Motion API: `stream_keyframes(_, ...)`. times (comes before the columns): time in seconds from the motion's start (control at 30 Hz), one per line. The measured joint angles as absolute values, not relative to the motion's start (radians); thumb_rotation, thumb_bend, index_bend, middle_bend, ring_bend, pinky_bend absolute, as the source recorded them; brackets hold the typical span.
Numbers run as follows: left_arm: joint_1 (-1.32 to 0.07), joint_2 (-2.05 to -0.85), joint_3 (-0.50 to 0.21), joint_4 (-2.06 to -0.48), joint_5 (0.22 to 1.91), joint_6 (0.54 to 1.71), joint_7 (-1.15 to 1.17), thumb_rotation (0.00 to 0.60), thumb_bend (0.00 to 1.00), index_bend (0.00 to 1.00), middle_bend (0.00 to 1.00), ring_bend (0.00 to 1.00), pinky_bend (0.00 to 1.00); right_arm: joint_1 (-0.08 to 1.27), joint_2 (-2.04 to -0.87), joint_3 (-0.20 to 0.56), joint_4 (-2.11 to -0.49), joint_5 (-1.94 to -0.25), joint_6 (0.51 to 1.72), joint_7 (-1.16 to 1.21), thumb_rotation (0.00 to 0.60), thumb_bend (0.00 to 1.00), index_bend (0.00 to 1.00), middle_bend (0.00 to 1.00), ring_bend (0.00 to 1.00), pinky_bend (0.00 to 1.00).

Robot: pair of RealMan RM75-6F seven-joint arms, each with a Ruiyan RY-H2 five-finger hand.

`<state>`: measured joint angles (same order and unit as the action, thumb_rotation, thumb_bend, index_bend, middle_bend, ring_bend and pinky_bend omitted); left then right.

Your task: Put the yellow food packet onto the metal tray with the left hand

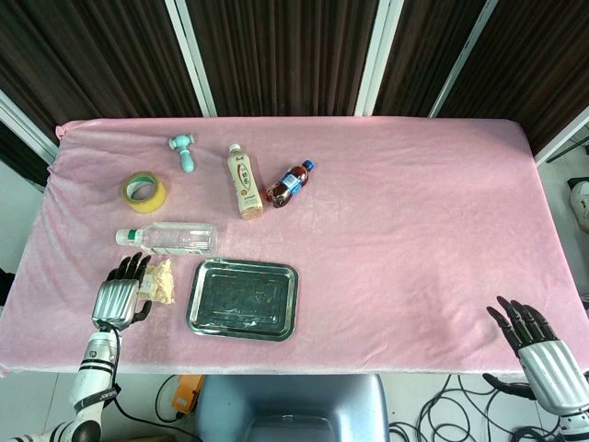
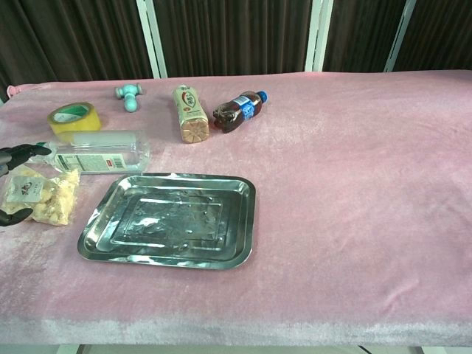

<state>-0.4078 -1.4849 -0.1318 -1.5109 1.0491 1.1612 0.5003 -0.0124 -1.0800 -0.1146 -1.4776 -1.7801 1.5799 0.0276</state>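
The yellow food packet (image 1: 162,281) (image 2: 40,195) lies flat on the pink cloth just left of the metal tray (image 1: 207,318) (image 2: 243,221). My left hand (image 1: 120,295) sits at the packet's left end, partly over it. In the chest view its fingers (image 2: 21,153) show above the packet and another fingertip (image 2: 15,217) shows below it, spread apart and not closed on it. The tray holds nothing. At the table's near right corner my right hand (image 1: 534,341) hangs with its fingers spread, holding nothing; the chest view does not show it.
A clear water bottle (image 1: 170,238) (image 2: 96,157) lies just behind the packet. Further back are a yellow tape roll (image 1: 144,191), a teal tool (image 1: 184,152), a beige bottle (image 1: 244,180) and a dark drink bottle (image 1: 290,184). The table edge (image 1: 276,368) runs close in front of the tray.
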Motion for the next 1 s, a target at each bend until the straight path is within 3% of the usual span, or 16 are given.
stream_keyframes(0.43,-0.421,-1.497,-0.124,-1.496,1.034,1.152,0.507,0.6,0.37,0.0,0.0,0.0,0.19,-0.014,-1.078,-0.115,-1.475,-1.784,1.588,0.037,0.6,0.03,0.0,0.0,0.0,0.23)
stream_keyframes(0.67,-0.451,-1.512,-0.125,-1.464,1.014,1.095,0.519,0.6,0.37,0.13,0.04,0.02,0.19,-0.011,-1.077,-0.116,-1.473,-1.787,1.586,0.039,0.6,0.03,0.0,0.0,0.0,0.23)
stream_keyframes(0.83,-0.479,-1.565,-0.139,-1.365,0.995,1.074,0.518,0.6,0.45,0.31,0.22,0.21,0.26,-0.009,-1.071,-0.117,-1.475,-1.789,1.584,0.046,0.6,0.03,0.0,0.0,0.0,0.23)
stream_keyframes(1.0,-0.497,-1.633,-0.151,-1.251,0.976,1.073,0.524,0.6,0.65,0.52,0.47,0.48,0.52,-0.008,-1.068,-0.118,-1.473,-1.792,1.588,0.055,0.6,0.03,0.0,0.0,0.0,0.23)
